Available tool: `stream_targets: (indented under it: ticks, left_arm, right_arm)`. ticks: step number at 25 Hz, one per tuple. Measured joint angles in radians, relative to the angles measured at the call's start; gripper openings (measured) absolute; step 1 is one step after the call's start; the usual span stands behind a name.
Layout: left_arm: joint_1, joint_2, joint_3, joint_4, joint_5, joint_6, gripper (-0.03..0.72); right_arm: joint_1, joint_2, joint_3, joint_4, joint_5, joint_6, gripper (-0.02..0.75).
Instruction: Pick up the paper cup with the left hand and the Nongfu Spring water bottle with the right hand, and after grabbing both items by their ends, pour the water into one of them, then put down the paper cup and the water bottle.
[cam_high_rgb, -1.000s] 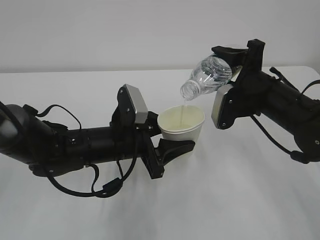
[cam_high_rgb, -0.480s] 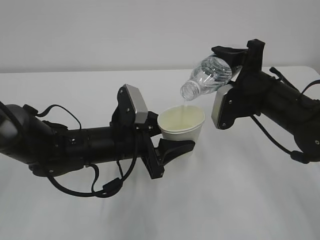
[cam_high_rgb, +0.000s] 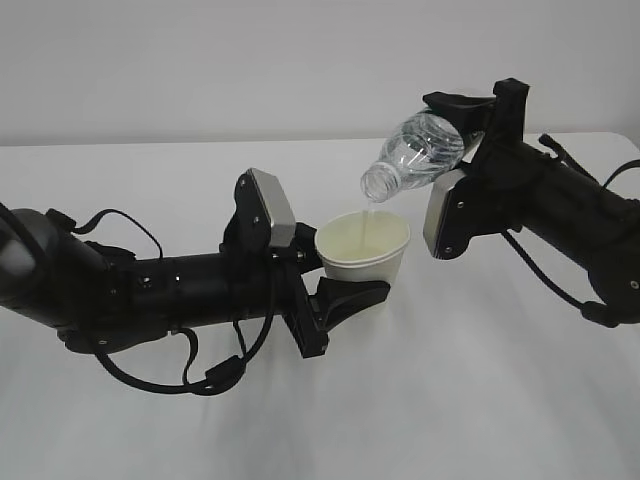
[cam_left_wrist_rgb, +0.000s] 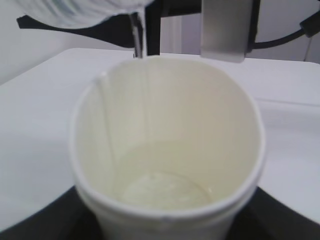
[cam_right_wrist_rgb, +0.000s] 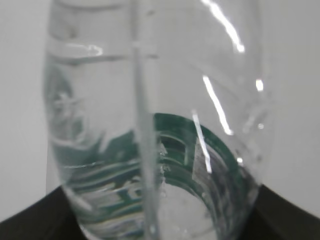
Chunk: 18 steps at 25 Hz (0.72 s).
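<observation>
The left gripper (cam_high_rgb: 345, 290) clasps the paper cup (cam_high_rgb: 362, 254) around its lower wall and holds it upright, clear of the tabletop (cam_high_rgb: 470, 400). Up and to the far side of that gripper, the right gripper (cam_high_rgb: 462, 135) grasps the Nongfu Spring water bottle (cam_high_rgb: 415, 153) by its base end. The bottle's long axis is tipped past level, its open mouth pointing down and toward the left gripper, poised just above the cup's far rim without touching it.

A thin thread of water (cam_left_wrist_rgb: 141, 35) drops from the mouth into the cup; in the left wrist view a shallow pool sits at the cup's bottom. The pour looks to be partway through, and the coming move turns on the mouth staying over the cup's opening, since the stream lands near the far edge rather than the centre.

How much water remains in the bottle is hard to judge: the right wrist view is filled by blurred clear plastic and a smear of green label. One of the right gripper's fingers shows over the top of the bottle; the other is largely hidden behind the bottle and the wrist plate.
</observation>
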Motion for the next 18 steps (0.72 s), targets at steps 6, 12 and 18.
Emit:
stream_targets:
  ticks: [6,12,18]
  left_arm:
    - [0.0,0.0,0.0,0.0,0.0,0.0,0.429]
    - [0.0,0.0,0.0,0.0,0.0,0.0,0.429]
    - [0.0,0.0,0.0,0.0,0.0,0.0,0.429]
  right_arm:
    - [0.0,0.0,0.0,0.0,0.0,-0.004,0.484]
    - [0.0,0.0,0.0,0.003,0.0,-0.01,0.484]
    - [0.0,0.0,0.0,0.005,-0.002,-0.014,0.484]
